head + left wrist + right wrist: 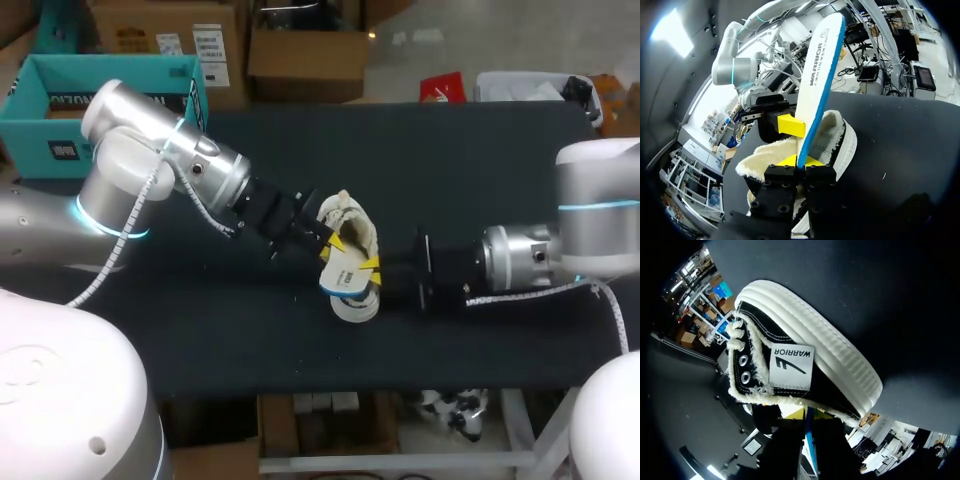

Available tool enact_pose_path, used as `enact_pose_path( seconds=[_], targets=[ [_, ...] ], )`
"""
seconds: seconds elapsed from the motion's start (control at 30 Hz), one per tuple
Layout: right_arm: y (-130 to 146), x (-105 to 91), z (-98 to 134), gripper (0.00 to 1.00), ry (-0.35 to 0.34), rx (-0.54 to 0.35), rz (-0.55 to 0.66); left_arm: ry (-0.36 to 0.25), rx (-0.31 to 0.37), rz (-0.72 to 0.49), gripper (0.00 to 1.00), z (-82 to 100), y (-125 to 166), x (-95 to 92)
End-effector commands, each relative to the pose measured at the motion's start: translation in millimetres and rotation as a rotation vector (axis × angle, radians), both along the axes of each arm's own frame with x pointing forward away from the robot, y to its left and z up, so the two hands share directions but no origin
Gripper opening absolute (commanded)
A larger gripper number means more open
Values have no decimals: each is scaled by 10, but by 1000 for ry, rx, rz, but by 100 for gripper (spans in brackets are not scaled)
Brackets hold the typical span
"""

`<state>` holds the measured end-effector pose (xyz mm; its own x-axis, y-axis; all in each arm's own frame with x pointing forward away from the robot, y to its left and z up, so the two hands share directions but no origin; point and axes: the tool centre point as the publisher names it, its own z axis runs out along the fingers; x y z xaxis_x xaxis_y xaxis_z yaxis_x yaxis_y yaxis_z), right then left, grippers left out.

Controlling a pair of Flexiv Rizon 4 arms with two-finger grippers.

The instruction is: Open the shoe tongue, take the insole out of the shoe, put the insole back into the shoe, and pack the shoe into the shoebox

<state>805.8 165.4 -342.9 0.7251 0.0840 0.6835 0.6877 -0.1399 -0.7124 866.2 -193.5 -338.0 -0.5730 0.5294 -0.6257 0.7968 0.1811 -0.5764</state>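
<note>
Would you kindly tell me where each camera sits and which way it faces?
Head view: above and behind the robot, facing down on the table; left arm, right arm, left claw and right claw show, meeting at the shoe.
Left wrist view: on the left wrist, facing along the left claw, shut on the insole; the right claw shows beyond.
Right wrist view: on the right wrist, facing the shoe's black side just ahead of its claw.
Shared: every view shows the shoe.

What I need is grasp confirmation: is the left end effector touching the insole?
Touching: left wrist view shows the left end effector clamped on the insole.
</note>
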Motion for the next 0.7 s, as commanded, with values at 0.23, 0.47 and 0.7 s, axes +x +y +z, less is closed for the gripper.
enact_pose_path(
  seconds=[0.23, 0.47, 0.7],
  targets=[
    [17, 77, -41, 0, -11, -6, -5, 21, -23, -15, 0, -26, 13, 43],
    [-31, 56, -2, 0, -26, -13, -29, 8, -39, -61, 43, 73, 27, -144],
    [-58, 47, -26, 0, -27, -8, -42, -11, -52, -96, 29, 138, 23, -296]
  ],
)
